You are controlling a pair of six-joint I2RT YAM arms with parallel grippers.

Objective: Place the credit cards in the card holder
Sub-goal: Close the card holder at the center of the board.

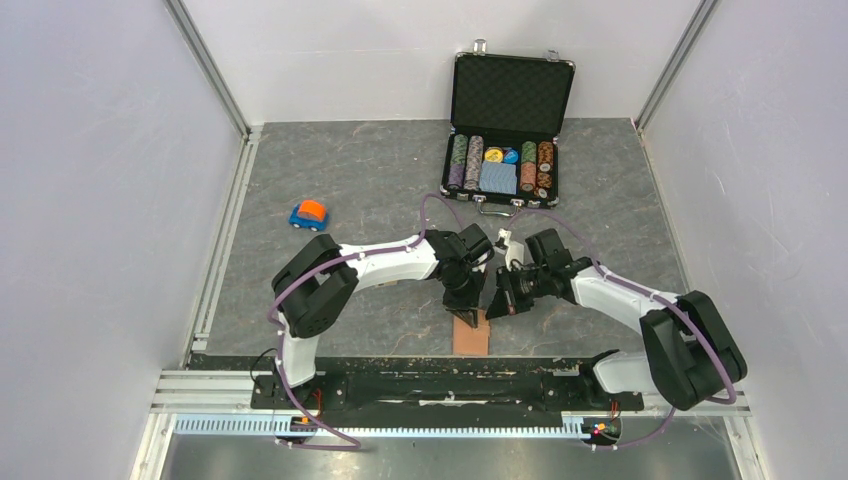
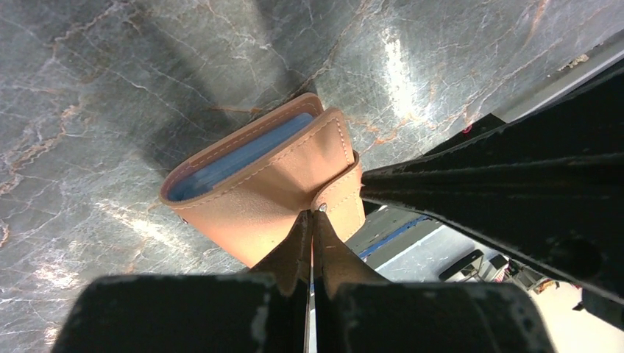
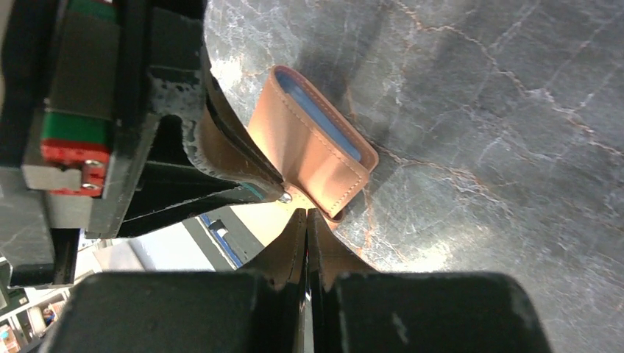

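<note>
The tan leather card holder point(image 1: 472, 338) lies near the table's front edge, its blue inside showing in the left wrist view point(image 2: 257, 184) and the right wrist view point(image 3: 309, 147). My left gripper point(image 1: 466, 316) is shut on its snap tab, fingertips at the metal snap point(image 2: 312, 215). My right gripper point(image 1: 497, 305) is shut, its tips point(image 3: 305, 213) right beside the holder's tab corner. I see nothing sticking out between them. No credit cards show in any view.
An open black poker-chip case point(image 1: 512, 95) with chips and a blue deck stands at the back. A small blue-and-orange toy car point(image 1: 309, 214) sits at the left. The black mounting rail point(image 1: 400, 385) runs just in front of the holder. White walls enclose the table.
</note>
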